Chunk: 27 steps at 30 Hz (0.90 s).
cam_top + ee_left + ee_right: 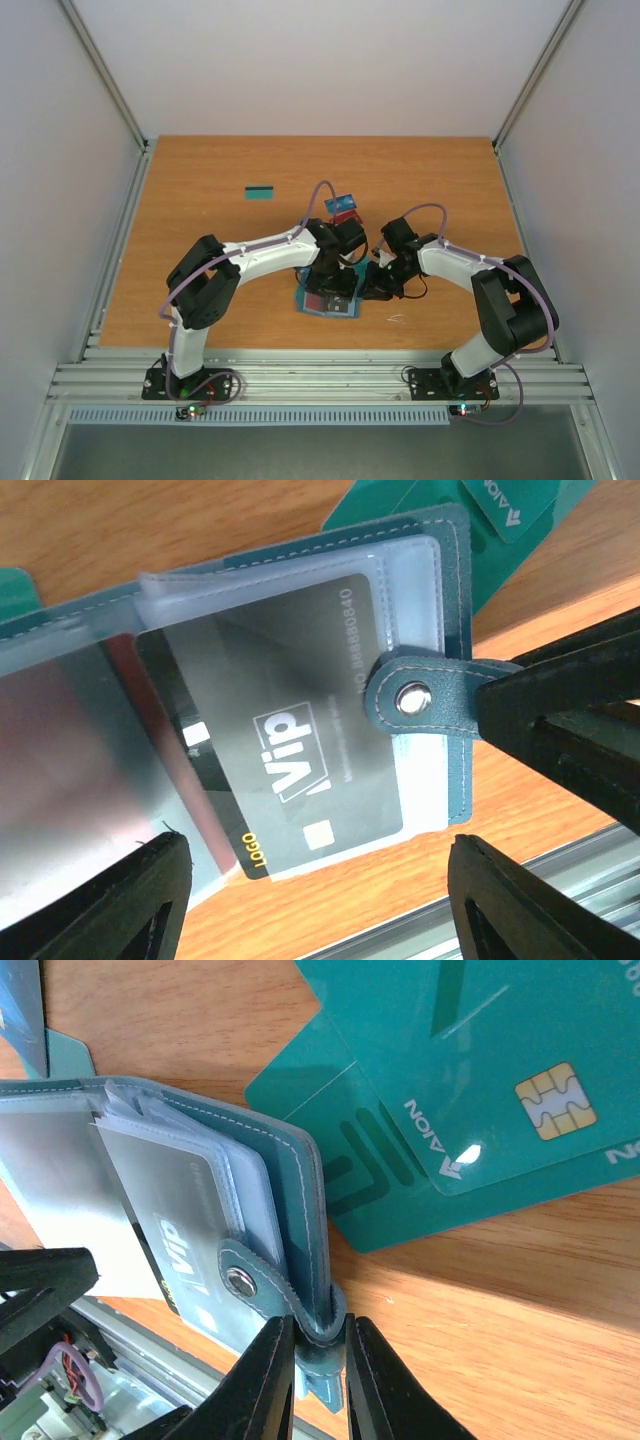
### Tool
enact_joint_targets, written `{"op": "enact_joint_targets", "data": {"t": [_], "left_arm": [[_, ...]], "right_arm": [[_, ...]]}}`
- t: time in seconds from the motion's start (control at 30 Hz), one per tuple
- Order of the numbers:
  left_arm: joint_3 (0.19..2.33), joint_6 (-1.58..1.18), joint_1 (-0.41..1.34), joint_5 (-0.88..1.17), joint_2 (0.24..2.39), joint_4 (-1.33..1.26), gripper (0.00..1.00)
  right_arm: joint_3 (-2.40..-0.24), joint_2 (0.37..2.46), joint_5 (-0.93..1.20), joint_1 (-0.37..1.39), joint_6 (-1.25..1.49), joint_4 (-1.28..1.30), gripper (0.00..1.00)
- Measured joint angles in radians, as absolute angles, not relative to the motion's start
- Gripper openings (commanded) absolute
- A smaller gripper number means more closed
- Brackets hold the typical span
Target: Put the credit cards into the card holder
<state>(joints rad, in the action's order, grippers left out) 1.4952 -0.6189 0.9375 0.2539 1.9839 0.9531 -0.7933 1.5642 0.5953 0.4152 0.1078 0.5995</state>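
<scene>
The dull teal-blue folding card holder (300, 1180) is lying open on the orange-brown wooden table (200, 220) between the two arms. Its clear plastic sleeves (412, 600) are fanning loosely, and a black VIP card (300, 750) is sitting in the top one. The right gripper (318, 1345) is pinching the snap strap (415, 695), with its jaws closed on it. The left gripper (315, 880) is hanging just above the sleeves with its fingers spread wide, carrying nothing. The risks look plain. The right pinch is biting only the narrow strap, so the holder could be twisting or slipping out if it is pulled. The slack sleeves could be catching on a descending left finger. The black card, whose corner seems to be reaching the sleeve mouth, could be sliding out if the holder tips. Counting: there is one holder and one black card plainly sleeved, with a reddish tint behind the next sleeve that I cannot identify. At least two overlapping teal chip cards (500, 1070) are lying just beside the holder. One blue card (346, 202) and one red card (343, 216) are lying together behind the arms, and one lone teal striped card (261, 192) is lying well apart at the far left.
</scene>
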Motion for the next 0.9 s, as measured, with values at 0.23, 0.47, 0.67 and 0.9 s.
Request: {"op": "enact_joint_targets", "data": {"t": [0.23, 0.47, 0.67, 0.9], "left_arm": [[1.486, -0.620, 0.937, 0.226, 1.970, 0.952, 0.71], [1.486, -0.621, 0.937, 0.233, 1.983, 0.943, 0.72], [1.486, -0.621, 0.937, 0.244, 2.014, 0.928, 0.72], [1.486, -0.621, 0.937, 0.248, 2.019, 0.922, 0.72]], "right_arm": [[-0.793, 1.565, 0.595, 0.415, 0.108, 0.598, 0.17], [-0.792, 1.565, 0.595, 0.415, 0.108, 0.597, 0.17], [-0.791, 1.565, 0.595, 0.415, 0.109, 0.597, 0.17], [-0.791, 1.565, 0.595, 0.415, 0.109, 0.597, 0.17]]}}
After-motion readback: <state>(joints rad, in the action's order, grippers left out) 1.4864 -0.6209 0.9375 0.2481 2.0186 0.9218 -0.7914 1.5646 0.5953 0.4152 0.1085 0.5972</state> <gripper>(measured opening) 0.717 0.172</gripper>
